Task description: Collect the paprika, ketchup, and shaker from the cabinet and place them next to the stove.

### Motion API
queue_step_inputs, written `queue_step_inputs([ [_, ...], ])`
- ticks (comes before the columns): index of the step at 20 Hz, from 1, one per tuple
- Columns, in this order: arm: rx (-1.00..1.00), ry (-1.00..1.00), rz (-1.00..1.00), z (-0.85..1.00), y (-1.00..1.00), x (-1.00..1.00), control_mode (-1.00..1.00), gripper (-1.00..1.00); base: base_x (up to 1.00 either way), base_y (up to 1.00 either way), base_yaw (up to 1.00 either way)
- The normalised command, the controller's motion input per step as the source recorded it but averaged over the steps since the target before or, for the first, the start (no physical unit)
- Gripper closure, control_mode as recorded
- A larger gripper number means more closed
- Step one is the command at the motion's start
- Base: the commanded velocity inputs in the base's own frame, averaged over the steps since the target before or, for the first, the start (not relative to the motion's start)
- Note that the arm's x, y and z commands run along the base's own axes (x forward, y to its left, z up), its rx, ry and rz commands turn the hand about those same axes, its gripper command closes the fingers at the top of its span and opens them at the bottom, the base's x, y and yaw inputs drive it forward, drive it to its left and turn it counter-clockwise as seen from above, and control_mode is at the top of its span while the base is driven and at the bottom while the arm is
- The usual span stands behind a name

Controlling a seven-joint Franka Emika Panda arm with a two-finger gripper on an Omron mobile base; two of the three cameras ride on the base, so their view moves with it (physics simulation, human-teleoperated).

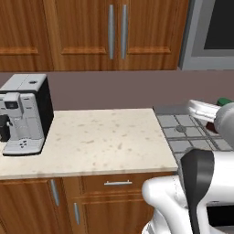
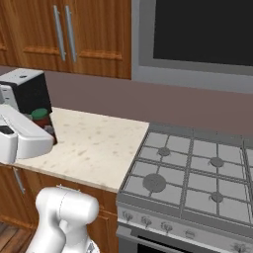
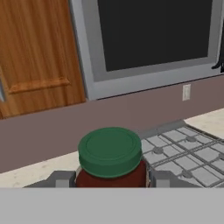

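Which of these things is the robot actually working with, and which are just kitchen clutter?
Part of the job:
- paprika jar, held in the hand
- stove

Just there:
- coffee machine
- microwave
- wall cabinets with metal handles
- counter

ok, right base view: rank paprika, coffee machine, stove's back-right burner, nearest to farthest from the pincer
1. paprika: in the pincer, at the left edge over the counter; the hand view shows fingers either side of the jar.
2. coffee machine: just behind, on the counter's far left.
3. back-right burner: far right on the stove.
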Motion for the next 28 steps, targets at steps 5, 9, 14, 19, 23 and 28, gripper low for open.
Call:
queue_step_inputs([
  [5, 0.01, 0.04, 0.06, -0.35, -0.14, 0.48, -1.0, 1.0, 0.23, -0.23, 0.0],
  [9, 0.0, 0.13, 0.25, -0.61, -0.23, 0.89, -1.0, 1.0, 0.0, 0.0, 0.0],
  [14, 0.0, 0.03, 0.4, -0.52, -0.16, 0.86, -1.0, 1.0, 0.0, 0.0, 0.0],
  [19, -0.01, 0.0, 0.45, -0.63, -0.01, 0.61, -1.0, 1.0, 0.0, 0.0, 0.0],
  [23, -0.03, 0.0, 0.47, -0.69, -0.01, 0.46, -1.0, 1.0, 0.0, 0.0, 0.0],
  [28, 0.0, -0.01, 0.42, -0.48, -0.15, 0.33, -1.0, 1.0, 0.0, 0.0, 0.0],
])
